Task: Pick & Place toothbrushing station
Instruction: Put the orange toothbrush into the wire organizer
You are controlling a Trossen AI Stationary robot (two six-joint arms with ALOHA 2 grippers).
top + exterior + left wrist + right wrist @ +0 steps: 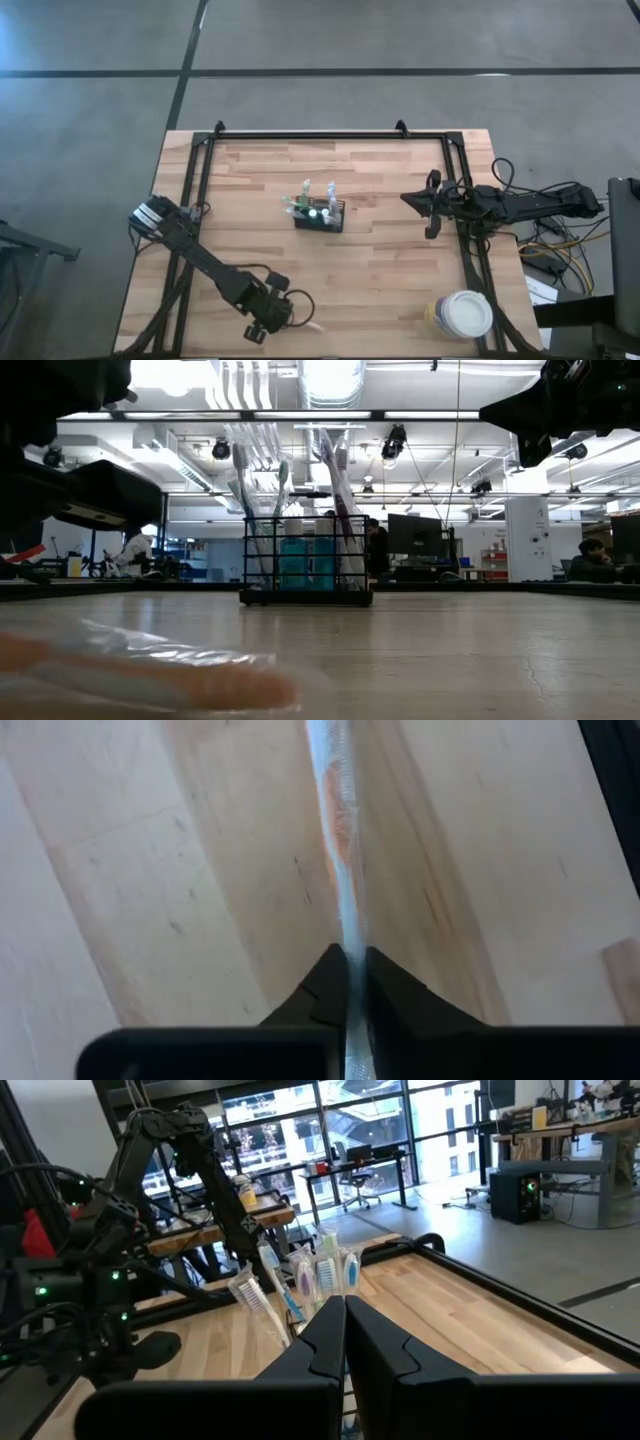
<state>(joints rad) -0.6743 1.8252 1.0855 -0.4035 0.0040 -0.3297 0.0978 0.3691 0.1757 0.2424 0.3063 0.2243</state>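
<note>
Left end effector [268, 322] sits low at the counter's [400, 290] near edge, a little left of the middle, and is clamped on a wrapped toothbrush [340, 840]. In the left wrist view the brush runs straight out from between the fingers, flat along the wood, so its long axis lines up with the end effector's reach.

Toothbrushing station [319, 216] stands upright mid-counter, already holding several brushes. From the held brush it lies toward the far edge and a bit to the right, well apart.

Likely next: lift, tip the brush near vertical, then carry it over the caddy's open top. It's narrower than the brush is long, so flat won't go in.

Right end effector [432, 205] is closed on nothing, waiting at the right edge. It's nearer the station but idle.
</note>
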